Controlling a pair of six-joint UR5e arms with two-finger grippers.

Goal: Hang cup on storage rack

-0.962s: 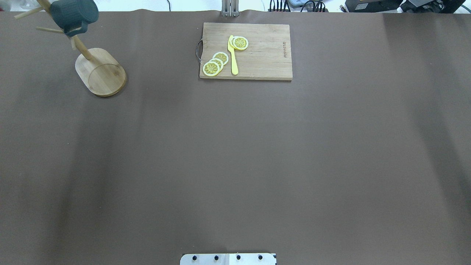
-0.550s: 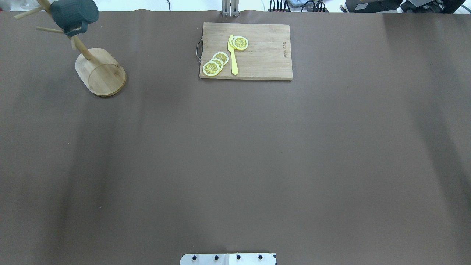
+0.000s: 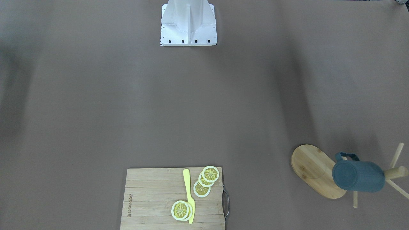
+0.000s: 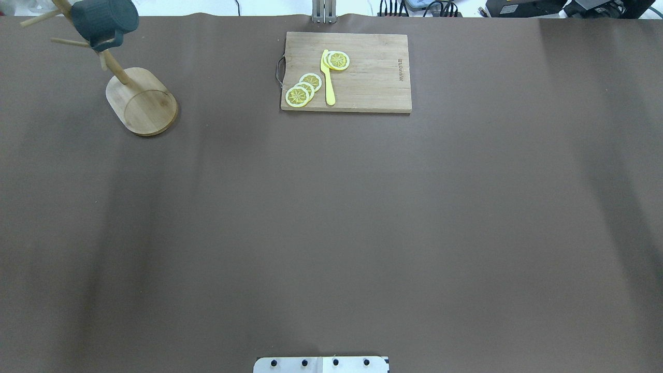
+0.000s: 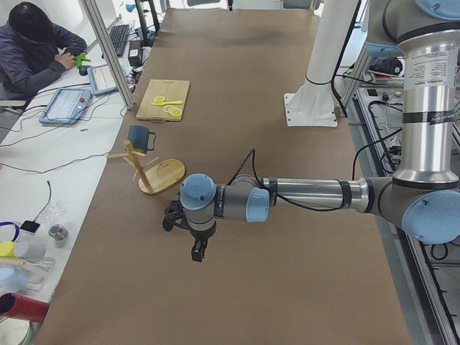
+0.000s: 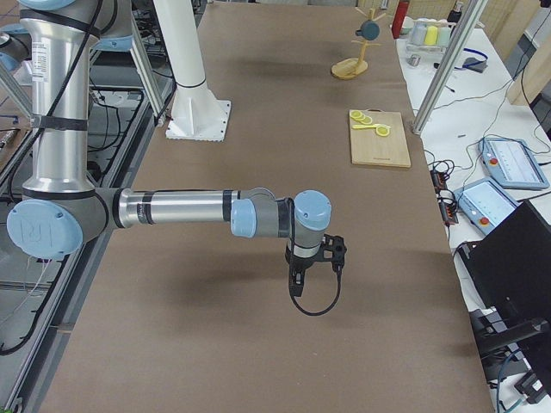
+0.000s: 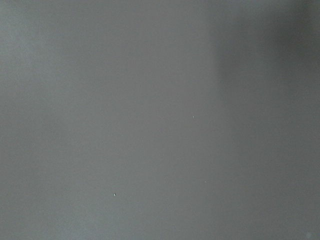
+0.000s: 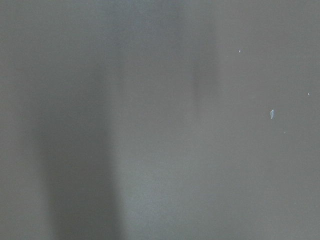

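The slate-blue cup (image 4: 103, 18) hangs by its squarish handle on a peg of the bamboo storage rack (image 4: 142, 101) at the table's far left corner. Both also show in the front-facing view, the cup (image 3: 358, 175) over the rack's oval base (image 3: 311, 166). My left gripper (image 5: 195, 248) shows only in the exterior left view, high over bare table, well short of the rack (image 5: 164, 175). My right gripper (image 6: 297, 280) shows in the exterior right view and at the top edge of the exterior left view, far from the cup (image 6: 368, 30). I cannot tell whether either is open or shut. Both wrist views show only table.
A wooden cutting board (image 4: 362, 77) with lemon slices (image 4: 298, 96) and a yellow knife (image 4: 328, 77) lies at the far middle. The robot's white pedestal (image 3: 188, 22) stands at the near edge. A person (image 5: 29, 43) sits beyond the far edge.
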